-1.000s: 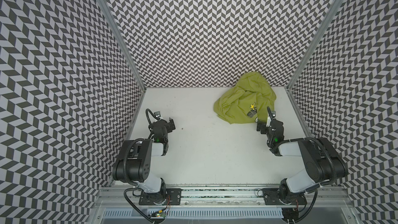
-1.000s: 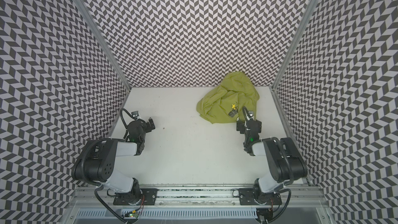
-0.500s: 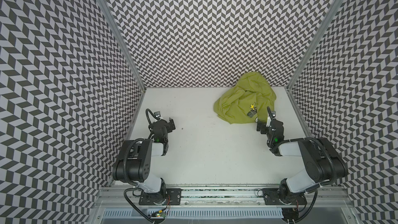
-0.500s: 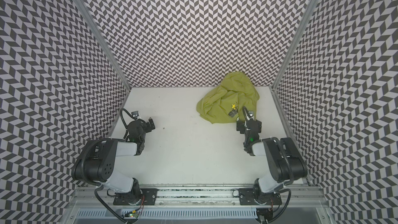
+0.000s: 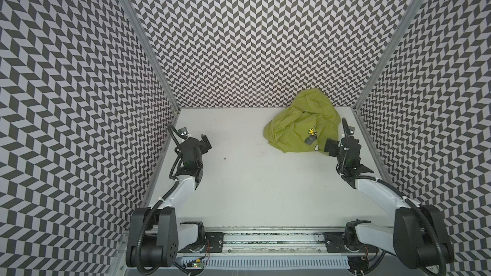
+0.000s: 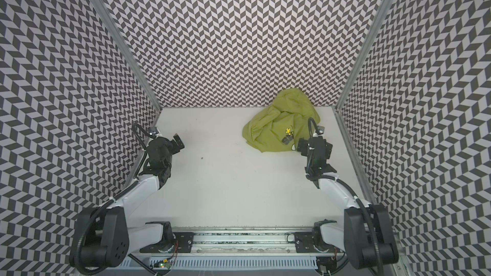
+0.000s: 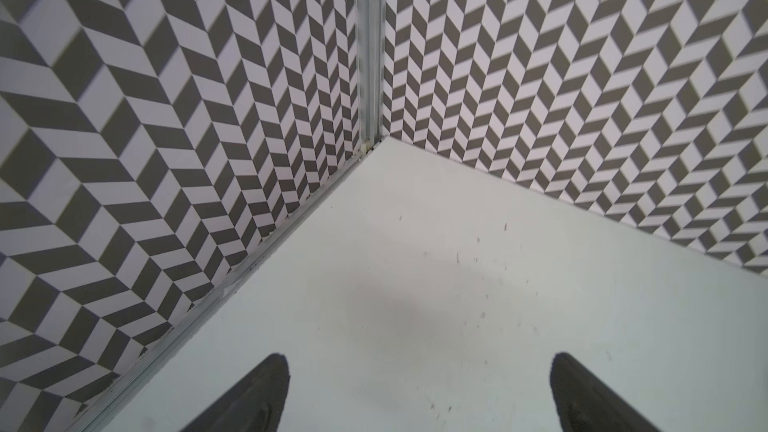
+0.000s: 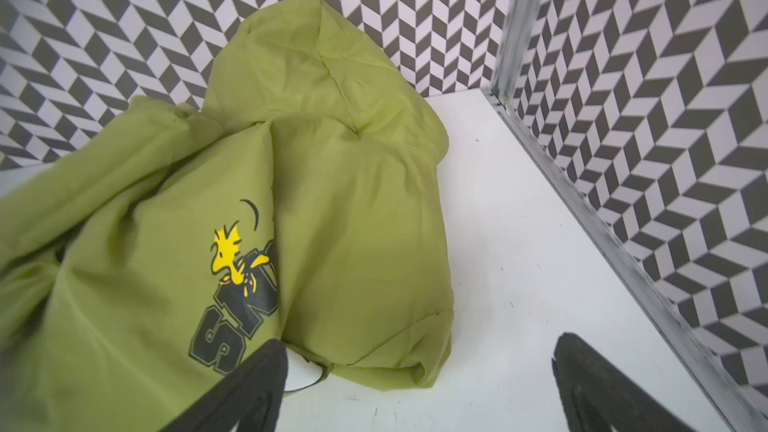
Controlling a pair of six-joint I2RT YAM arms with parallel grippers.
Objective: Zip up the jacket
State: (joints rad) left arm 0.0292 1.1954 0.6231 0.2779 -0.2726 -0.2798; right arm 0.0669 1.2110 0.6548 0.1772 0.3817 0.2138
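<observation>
Tabletop (image 5: pixel 252 181): jacket (image 5: pixel 292 134) beside right end effector (image 8: pixel 419 347)

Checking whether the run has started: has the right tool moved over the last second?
Yes. In a top view the right tool sits a little further right than before, at the jacket's near edge, beside the emblem.

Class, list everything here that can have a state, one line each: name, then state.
jacket: crumpled heap, emblem partly hidden by a fold.
left gripper: open, empty, over the table.
right gripper: open, empty, at the jacket's near edge.
</observation>
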